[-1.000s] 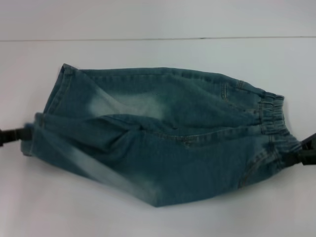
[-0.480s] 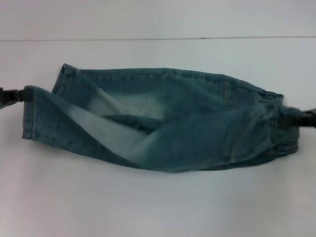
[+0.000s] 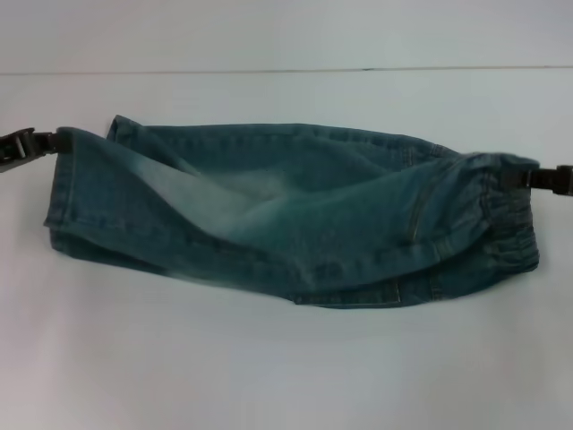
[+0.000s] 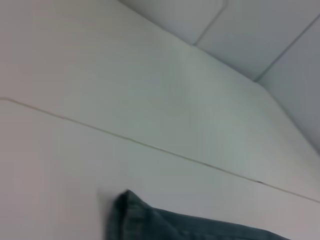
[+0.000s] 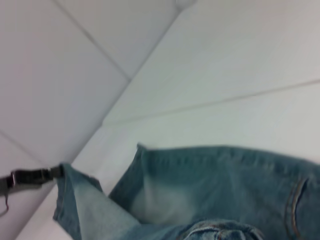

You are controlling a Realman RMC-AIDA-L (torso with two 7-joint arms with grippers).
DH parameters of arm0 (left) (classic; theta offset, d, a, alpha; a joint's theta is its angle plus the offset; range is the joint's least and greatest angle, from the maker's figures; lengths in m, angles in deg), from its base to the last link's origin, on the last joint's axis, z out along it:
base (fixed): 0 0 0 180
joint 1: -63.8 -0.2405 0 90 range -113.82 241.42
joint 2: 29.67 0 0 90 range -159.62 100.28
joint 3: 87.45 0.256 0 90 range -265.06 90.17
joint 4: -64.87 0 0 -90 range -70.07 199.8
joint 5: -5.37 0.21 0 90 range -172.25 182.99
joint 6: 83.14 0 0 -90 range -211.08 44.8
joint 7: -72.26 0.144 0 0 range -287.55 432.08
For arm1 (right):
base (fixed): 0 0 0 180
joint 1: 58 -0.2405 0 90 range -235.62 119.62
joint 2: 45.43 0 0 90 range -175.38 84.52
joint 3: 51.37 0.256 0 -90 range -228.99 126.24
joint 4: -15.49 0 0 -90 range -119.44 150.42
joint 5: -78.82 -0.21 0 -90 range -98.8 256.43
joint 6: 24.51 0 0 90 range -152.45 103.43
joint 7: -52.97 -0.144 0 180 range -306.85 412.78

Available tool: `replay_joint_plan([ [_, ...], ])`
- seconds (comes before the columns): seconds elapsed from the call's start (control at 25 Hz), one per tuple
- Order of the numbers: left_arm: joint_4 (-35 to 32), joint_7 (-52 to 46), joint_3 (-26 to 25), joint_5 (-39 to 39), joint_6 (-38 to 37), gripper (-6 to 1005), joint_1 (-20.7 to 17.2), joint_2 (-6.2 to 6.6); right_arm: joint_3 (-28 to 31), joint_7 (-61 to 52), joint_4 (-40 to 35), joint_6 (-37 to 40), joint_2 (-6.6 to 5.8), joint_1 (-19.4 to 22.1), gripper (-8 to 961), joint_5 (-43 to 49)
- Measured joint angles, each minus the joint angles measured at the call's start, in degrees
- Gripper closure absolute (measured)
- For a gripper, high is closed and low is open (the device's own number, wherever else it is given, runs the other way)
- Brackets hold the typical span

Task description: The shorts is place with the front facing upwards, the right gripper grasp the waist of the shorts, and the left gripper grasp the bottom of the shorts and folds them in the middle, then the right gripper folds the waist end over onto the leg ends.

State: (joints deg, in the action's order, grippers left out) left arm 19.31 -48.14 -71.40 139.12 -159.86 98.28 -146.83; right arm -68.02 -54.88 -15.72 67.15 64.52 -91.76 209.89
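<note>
The blue denim shorts (image 3: 286, 215) lie lengthwise across the white table, with the near half lifted and doubled over the far half. My left gripper (image 3: 52, 141) is at the left edge, shut on a corner of the bottom of the shorts (image 3: 61, 193). On the right, my right gripper (image 3: 512, 179) is shut on the gathered waist (image 3: 510, 224). The right wrist view shows the shorts (image 5: 215, 185), the waist (image 5: 220, 232), and the left gripper (image 5: 35, 176) holding the far leg corner. A denim corner (image 4: 132, 217) shows in the left wrist view.
A thin seam line (image 3: 286, 70) runs across the white table behind the shorts. Pale wall panels (image 5: 60, 75) stand beyond the table. Bare table surface (image 3: 286, 367) lies in front of the shorts.
Both grippers have moved toward the far side of the table, carrying the near edge of the shorts up and over the far half. The fold has narrowed the shorts.
</note>
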Motion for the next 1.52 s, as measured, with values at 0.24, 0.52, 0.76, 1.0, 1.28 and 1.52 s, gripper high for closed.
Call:
replay_joint_plan([
  [0.24,0.06,0.59,3.47,-0.66,8.02,999,0.32,-1.33,0.23,2.45,0.12,-4.24,1.33,1.09,900,-3.16],
  [0.52,0.21,4.06,4.3,-4.06,11.48,999,0.3,-2.34,0.26,9.12,2.31,-9.98,2.69,1.25,900,-4.85],
  [0.76,0.42,7.99,4.5,-6.9,13.99,998,0.43,-3.59,0.3,12.94,3.02,-14.11,3.77,1.48,900,-7.92],
  [1.0,0.53,9.26,6.42,-7.67,19.66,998,0.63,-4.79,0.24,14.95,3.12,-16.5,4.41,1.51,900,-11.51],
  [1.28,1.03,9.78,10.8,-9.09,26.34,998,0.5,-5.78,-0.14,15.7,2.8,-19.56,4.48,0.9,899,-12.57],
  [1.52,1.53,10.31,14.14,-9.87,30.3,999,0.84,-6.2,-0.2,17.16,3.08,-23.06,4.67,0.02,897,-12.68],
])
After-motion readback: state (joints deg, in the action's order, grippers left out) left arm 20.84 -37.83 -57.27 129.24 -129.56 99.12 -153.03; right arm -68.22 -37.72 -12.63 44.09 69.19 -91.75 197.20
